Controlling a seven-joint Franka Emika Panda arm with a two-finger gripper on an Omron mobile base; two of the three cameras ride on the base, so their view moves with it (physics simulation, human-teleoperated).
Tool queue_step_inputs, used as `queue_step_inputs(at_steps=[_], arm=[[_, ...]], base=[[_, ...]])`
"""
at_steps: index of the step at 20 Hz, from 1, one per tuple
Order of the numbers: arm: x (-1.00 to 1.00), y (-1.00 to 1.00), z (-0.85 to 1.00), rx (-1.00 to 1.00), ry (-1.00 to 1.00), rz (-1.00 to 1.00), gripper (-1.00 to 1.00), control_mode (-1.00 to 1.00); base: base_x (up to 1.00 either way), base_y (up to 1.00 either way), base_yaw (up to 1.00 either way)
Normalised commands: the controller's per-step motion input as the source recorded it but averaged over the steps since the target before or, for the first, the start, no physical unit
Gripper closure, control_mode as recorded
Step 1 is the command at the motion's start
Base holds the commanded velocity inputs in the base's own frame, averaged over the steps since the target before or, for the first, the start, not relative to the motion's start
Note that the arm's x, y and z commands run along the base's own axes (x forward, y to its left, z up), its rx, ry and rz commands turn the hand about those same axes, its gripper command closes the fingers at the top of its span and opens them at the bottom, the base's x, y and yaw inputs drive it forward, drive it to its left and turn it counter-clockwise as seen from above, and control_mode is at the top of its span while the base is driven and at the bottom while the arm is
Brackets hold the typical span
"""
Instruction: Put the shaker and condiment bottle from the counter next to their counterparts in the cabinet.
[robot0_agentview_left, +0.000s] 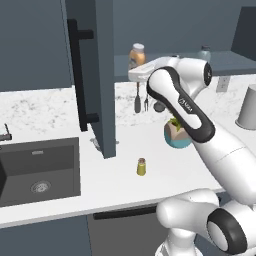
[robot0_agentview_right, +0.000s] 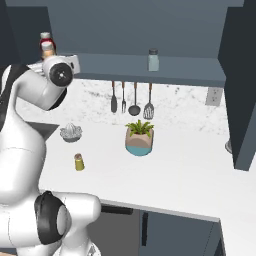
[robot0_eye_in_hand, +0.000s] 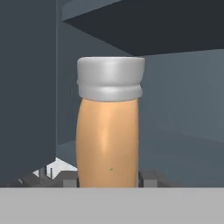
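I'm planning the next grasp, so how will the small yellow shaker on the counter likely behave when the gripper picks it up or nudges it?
The shaker stands upright on the counter, slim and tall for its base, so a sideways nudge would probably tip it. Being a cylinder, it would likely roll once down. It looks small and rigid, so probably light, and its smooth sides might slip under a loose pinch.

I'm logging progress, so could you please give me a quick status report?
Gripper shut on condiment bottle, up at cabinet shelf. Shaker on counter. Nothing blocking.
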Motion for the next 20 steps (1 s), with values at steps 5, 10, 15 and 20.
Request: queue_step_inputs(at_steps=[5,10,15,20], arm=[[0.40,0.02,-0.15,0.00,0.00,0.00,1.00,-1.00],[0.41,0.10,-0.11,0.00,0.01,0.00,1.00,-1.00],[0.47,0.21,-0.01,0.00,0.05,0.00,1.00,-1.00],[0.49,0.06,0.00,0.00,0.01,0.00,1.00,-1.00]], base=[[0.00,0.00,0.00],[0.00,0.00,0.00],[0.00,0.00,0.00],[0.00,0.00,0.00]])
